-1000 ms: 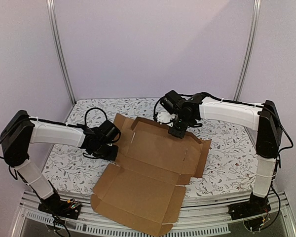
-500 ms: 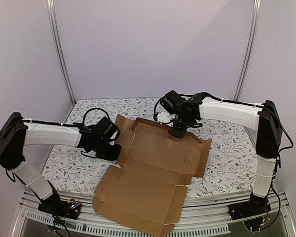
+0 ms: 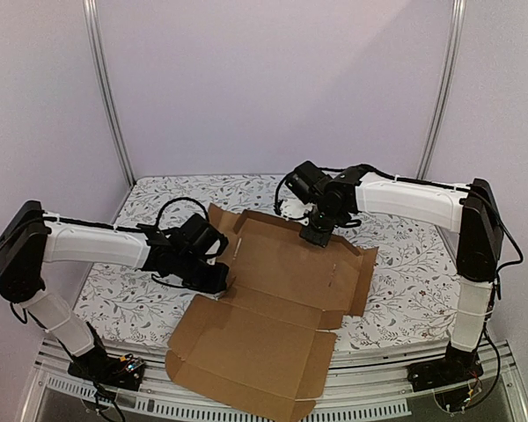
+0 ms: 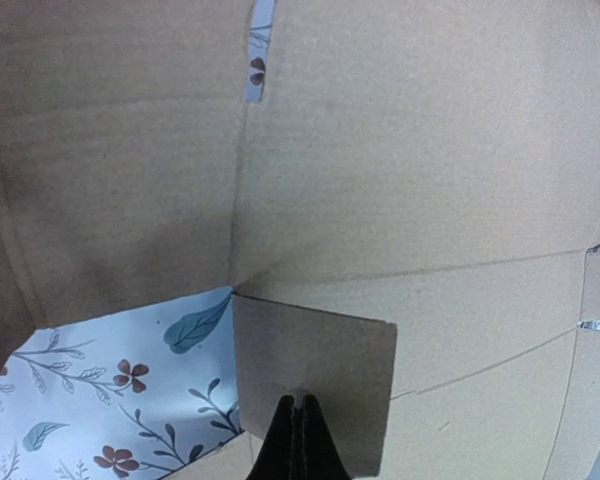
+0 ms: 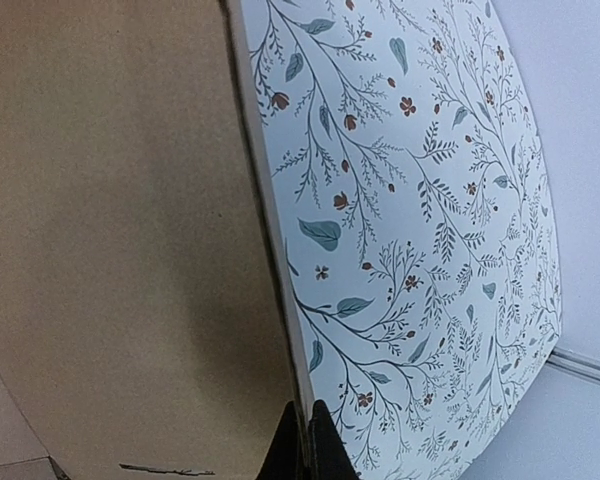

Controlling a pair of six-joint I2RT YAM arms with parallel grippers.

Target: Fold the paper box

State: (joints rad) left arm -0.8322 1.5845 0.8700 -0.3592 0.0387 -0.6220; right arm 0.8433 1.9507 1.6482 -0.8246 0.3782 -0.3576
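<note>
The paper box [image 3: 273, 299] is a brown die-cut cardboard sheet lying mostly flat, with its near part hanging over the table's front edge. My left gripper [image 3: 218, 280] is at the sheet's left edge, shut. In the left wrist view its closed tips [image 4: 300, 402] rest against the face of a small raised square tab [image 4: 330, 350], with nothing between them. My right gripper [image 3: 317, 236] sits at the far flap. In the right wrist view it [image 5: 306, 408] is shut on the thin edge of that cardboard flap [image 5: 120, 250], which stands up from the table.
A floral tablecloth [image 3: 405, 281] covers the table and shows beside the flap [image 5: 430, 200]. Two metal posts [image 3: 110, 97] and pale walls close off the back. The right side flap [image 3: 363, 277] of the sheet stands slightly raised.
My left arm has moved right and a little nearer, bringing its shut gripper from beside the sheet onto its left edge tab. The right arm has not moved.
</note>
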